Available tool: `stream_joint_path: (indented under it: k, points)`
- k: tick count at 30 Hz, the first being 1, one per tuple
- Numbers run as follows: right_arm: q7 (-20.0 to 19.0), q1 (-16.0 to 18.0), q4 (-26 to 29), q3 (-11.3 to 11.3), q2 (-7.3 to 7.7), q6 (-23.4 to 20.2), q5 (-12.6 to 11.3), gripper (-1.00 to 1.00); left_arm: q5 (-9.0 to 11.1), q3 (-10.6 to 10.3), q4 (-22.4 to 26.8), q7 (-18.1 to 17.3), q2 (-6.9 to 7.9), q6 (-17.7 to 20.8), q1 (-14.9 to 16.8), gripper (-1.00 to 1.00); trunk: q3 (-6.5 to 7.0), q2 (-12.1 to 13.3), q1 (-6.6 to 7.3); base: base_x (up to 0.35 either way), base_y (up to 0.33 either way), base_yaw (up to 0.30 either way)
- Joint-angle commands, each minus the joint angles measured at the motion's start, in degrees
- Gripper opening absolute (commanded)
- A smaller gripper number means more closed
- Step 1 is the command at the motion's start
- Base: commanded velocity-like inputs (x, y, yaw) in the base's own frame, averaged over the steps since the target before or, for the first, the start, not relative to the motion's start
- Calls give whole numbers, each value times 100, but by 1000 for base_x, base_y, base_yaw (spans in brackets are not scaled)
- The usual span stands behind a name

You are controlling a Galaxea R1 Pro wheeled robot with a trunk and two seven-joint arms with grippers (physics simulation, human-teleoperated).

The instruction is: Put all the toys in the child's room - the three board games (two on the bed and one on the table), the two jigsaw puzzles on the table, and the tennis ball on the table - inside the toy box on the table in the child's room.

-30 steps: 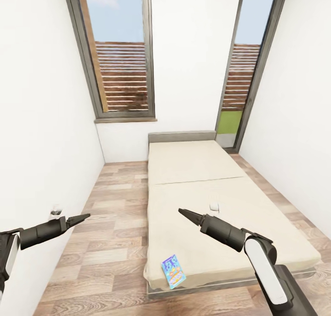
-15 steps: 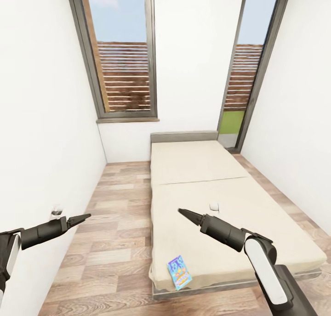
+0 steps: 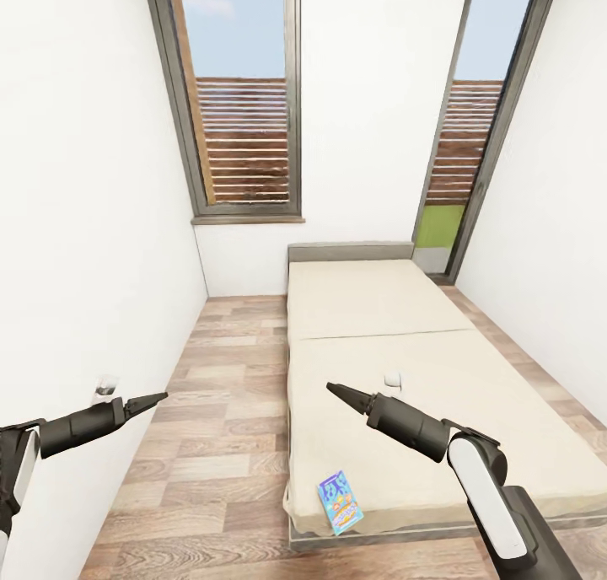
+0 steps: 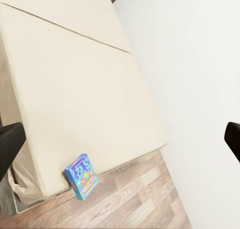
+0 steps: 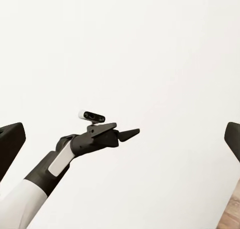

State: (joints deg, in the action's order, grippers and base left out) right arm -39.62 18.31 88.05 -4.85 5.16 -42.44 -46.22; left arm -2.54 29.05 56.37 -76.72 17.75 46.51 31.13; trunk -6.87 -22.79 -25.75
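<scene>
In the head view the small blue board game lies flat at the bottom centre of the frame, on the near left corner of the bed, right at the mattress edge. It sits below and slightly left of the right gripper, well apart from it and not touched by either claw. The left gripper points in from the lower left of the frame, over the wood-plank floor beside the white wall, farther from the box than the right one.

The box is thin and flat, blue with orange-yellow print, turned at a slant to the bed's edge. In the left wrist view it shows at the lower left of the frame, on the corner of the beige mattress just above the floor boards.

Both claws hold nothing. In the head view each tapers to a closed-looking point, yet each wrist view shows its two dark fingers at opposite edges of the frame — spread wide, so both are released. The right wrist view looks across at the left arm against the white wall.

The bed — plain beige, in two sections with a grey headboard — runs toward two tall dark-framed windows.
</scene>
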Motion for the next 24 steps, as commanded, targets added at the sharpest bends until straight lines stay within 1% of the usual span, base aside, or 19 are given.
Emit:
stream_joint_path:
  k: [1, 5, 12, 22, 24]
  points:
    - [9, 6, 2, -1, 3, -37, -36, 100, -27, 9, 3, -38, -7, 60, 7, 100, -13, -13, -4, 0, 0, 3]
    - [10, 6, -2, 2, 3, -37, -36, 100, -30, 11, 4, -24, -27, 60, 7, 100, -13, -13, -4, 0, 0, 1]
    - [15, 6, -7, 10, 4, -37, -32, 100, -27, 6, 6, 121, -42, 60, 7, 100, -13, -13, -4, 0, 0, 0]
    - [49, 13, -22, 30, 6, -94, -63, 100, -27, 6, 6, 127, -43, 60, 7, 100, -13, -13, -4, 0, 0, 0]
    - [56, 9, -121, 103, 9, -122, -99, 100, -27, 10, 6, 126, -43, 60, 7, 100, -13, -13, -4, 0, 0, 0]
